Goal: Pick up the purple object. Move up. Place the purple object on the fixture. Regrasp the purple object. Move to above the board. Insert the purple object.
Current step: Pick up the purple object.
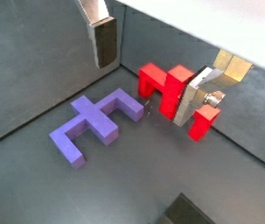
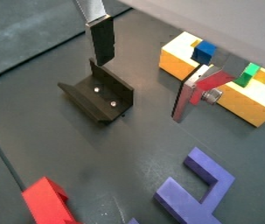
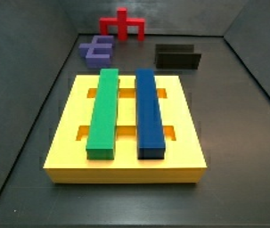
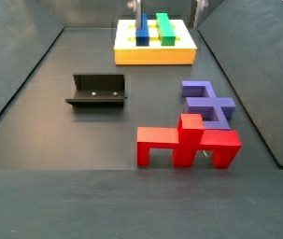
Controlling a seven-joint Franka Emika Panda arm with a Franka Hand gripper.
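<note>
One finger point(image 1: 103, 39) of the gripper point(image 2: 181, 83) reaches in at the top of the wrist view, dark pad showing. Jaws look spread wide, holding nothing. The purple piece point(image 1: 94, 127) lies flat on the floor, below and off to the side of the jaws, next to the red piece point(image 1: 170, 92), long axis pointing away from it.

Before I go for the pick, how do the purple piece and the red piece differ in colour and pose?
The purple piece lies flat on the floor, while the red piece stands upright on its legs. In a side view the purple piece sits nearer the yellow board, the red one farther. Both are branched blocks, untouched; the pincer hangs above, empty.
</note>
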